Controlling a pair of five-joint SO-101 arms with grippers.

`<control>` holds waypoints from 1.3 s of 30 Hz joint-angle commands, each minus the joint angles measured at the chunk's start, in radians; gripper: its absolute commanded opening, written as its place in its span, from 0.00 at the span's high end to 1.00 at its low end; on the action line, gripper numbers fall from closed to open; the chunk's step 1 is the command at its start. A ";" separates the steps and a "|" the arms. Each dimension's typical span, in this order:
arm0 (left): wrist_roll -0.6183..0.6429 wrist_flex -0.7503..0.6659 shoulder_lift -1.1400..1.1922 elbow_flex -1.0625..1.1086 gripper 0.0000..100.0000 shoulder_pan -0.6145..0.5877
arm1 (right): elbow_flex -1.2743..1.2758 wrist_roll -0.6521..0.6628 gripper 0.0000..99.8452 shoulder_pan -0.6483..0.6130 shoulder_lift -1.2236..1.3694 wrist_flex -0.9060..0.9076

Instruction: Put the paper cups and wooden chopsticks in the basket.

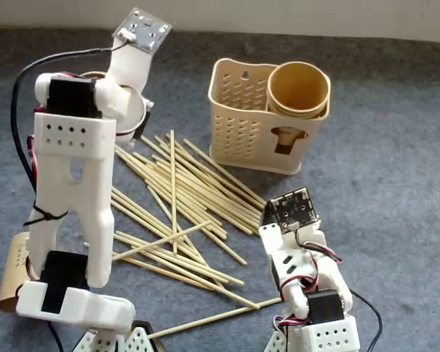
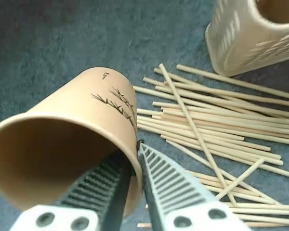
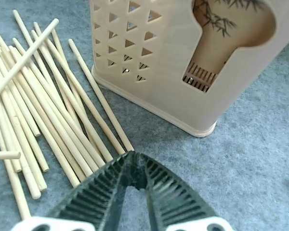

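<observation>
My left gripper point(image 2: 135, 150) is shut on the rim of a brown paper cup point(image 2: 77, 120), one finger inside and one outside. The cup is tilted, mouth toward the camera. In the high view that cup point(image 1: 134, 110) sits under the left arm's wrist, left of the basket point(image 1: 242, 121). Stacked paper cups point(image 1: 298, 89) stand in the basket. Several wooden chopsticks point(image 1: 180, 213) lie scattered on the grey cloth between the arms. My right gripper point(image 3: 135, 160) is shut on nothing, low over the cloth just in front of the basket point(image 3: 154, 67) and beside the chopsticks point(image 3: 48, 110).
Another paper cup point(image 1: 13, 268) lies on its side at the near left, beside the left arm's base. A cup point(image 3: 231, 29) shows through the basket's front cut-out. Bare cloth lies to the right of the basket.
</observation>
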 commanded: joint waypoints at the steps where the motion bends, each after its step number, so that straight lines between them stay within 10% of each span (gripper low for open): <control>1: 0.060 0.006 -0.019 -0.156 0.99 0.110 | 0.093 0.014 0.99 -0.001 -0.004 0.016; 39: 0.078 -0.255 0.151 -0.392 0.99 0.661 | 0.094 0.012 0.99 -0.005 -0.004 0.012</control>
